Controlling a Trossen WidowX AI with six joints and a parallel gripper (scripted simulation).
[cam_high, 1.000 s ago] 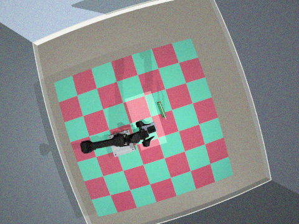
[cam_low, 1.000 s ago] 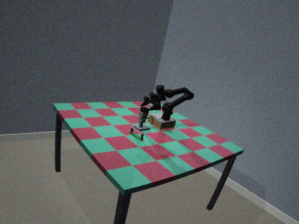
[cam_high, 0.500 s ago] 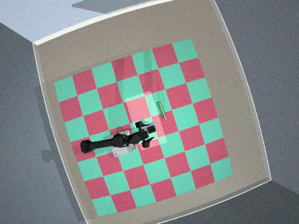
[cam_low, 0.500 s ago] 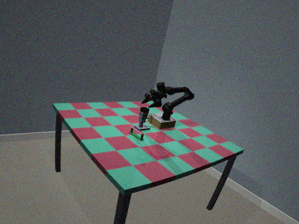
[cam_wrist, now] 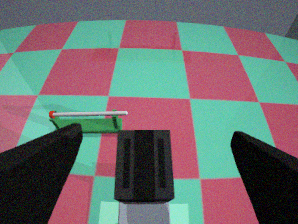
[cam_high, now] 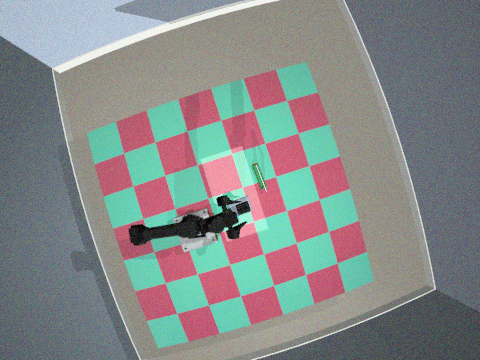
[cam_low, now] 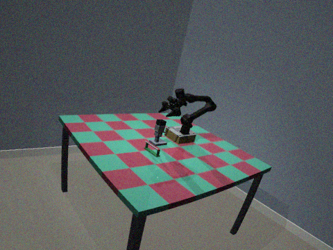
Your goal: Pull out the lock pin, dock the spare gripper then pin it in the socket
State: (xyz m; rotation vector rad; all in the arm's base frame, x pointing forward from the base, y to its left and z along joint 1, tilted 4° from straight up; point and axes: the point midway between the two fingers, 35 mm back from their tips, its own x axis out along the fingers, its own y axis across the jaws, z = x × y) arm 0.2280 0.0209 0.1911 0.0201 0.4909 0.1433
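The lock pin (cam_wrist: 90,114), white with a red head, lies across the uprights of a green bracket (cam_wrist: 90,125) (cam_low: 151,151) (cam_high: 258,176) on the table. A black ribbed block (cam_high: 243,206) (cam_low: 160,123) (cam_wrist: 144,165), seemingly the spare gripper, stands on a grey post (cam_low: 158,135) with a flat grey base (cam_low: 157,142). Whether a socket and spigot are joined there, and whether any pin passes through, cannot be seen. My gripper (cam_high: 242,212) (cam_low: 164,113) (cam_wrist: 158,135) is open and empty, on the arm's side of the block. In the wrist view the block shows between and below the fingertips.
The arm's base box (cam_low: 180,135) stands close behind the post. The green bracket stands in front of the post in the exterior view and ahead to the left in the wrist view. The checkered table (cam_high: 310,220) (cam_low: 139,194) extends around them.
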